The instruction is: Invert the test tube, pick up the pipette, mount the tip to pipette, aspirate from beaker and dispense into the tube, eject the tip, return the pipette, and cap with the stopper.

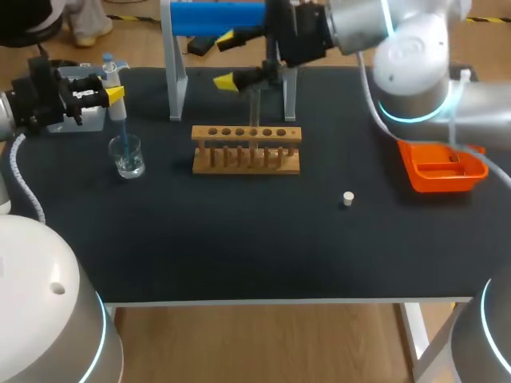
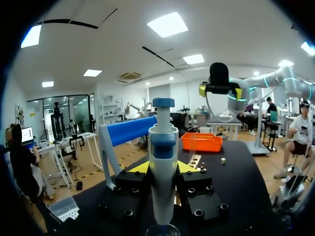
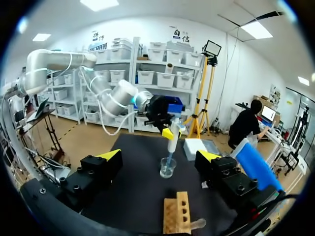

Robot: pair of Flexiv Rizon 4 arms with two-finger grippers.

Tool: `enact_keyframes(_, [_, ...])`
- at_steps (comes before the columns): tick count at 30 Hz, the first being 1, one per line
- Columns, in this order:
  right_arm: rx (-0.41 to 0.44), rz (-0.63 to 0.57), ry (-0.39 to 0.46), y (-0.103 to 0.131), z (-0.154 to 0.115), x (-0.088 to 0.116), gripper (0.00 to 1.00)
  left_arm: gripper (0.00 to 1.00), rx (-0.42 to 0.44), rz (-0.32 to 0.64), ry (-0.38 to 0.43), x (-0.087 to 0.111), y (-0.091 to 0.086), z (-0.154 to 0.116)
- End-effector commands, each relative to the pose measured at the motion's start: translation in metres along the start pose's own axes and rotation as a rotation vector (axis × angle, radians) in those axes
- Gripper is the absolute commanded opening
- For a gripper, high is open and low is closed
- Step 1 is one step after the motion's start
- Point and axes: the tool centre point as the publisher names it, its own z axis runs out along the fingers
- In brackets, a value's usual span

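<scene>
My left gripper [image 1: 108,94] is shut on the white pipette [image 1: 114,84] with the blue plunger, holding it upright. The pipette's tip reaches down into the glass beaker [image 1: 127,156] at the table's left. In the left wrist view the pipette [image 2: 162,162] stands between the yellow fingertips [image 2: 139,167], with the beaker rim [image 2: 162,229] just below. My right gripper [image 1: 231,59] stands open and empty above the wooden rack [image 1: 246,149], where the test tube [image 1: 255,112] is upright. Ahead of the right gripper [image 3: 161,156] are the rack [image 3: 176,215], the beaker [image 3: 167,167] and the pipette [image 3: 173,140]. A white stopper [image 1: 348,198] lies right of the rack.
An orange tray [image 1: 441,167] sits at the right edge under my right arm. The blue pipette stand [image 1: 215,17] on grey legs rises behind the rack. A white tip box [image 1: 80,118] lies at the back left, behind the left gripper.
</scene>
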Motion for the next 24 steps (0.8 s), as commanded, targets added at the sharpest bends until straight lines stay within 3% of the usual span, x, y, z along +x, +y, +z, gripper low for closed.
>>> enact_keyframes(1, [-0.013,-0.011,0.163,0.010,0.027,-0.023,0.48,0.00,-0.001,-0.001,0.000,0.000,0.000,0.000])
enact_keyframes(2, [-0.018,-0.021,0.171,0.012,0.030,-0.028,0.44,0.00,-0.001,-0.001,0.000,0.000,0.000,0.000])
enact_keyframes(4, [-0.024,-0.031,0.196,0.016,0.036,-0.035,0.00,0.00,-0.001,-0.001,0.000,0.000,0.000,0.000])
enact_keyframes(14, [-0.015,-0.043,0.196,0.034,0.067,-0.061,0.00,0.00,-0.001,-0.001,0.000,0.000,0.000,0.000])
enact_keyframes(24, [-0.013,0.004,0.188,0.044,0.100,-0.067,0.00,0.00,-0.001,-0.001,0.000,0.000,0.000,0.000])
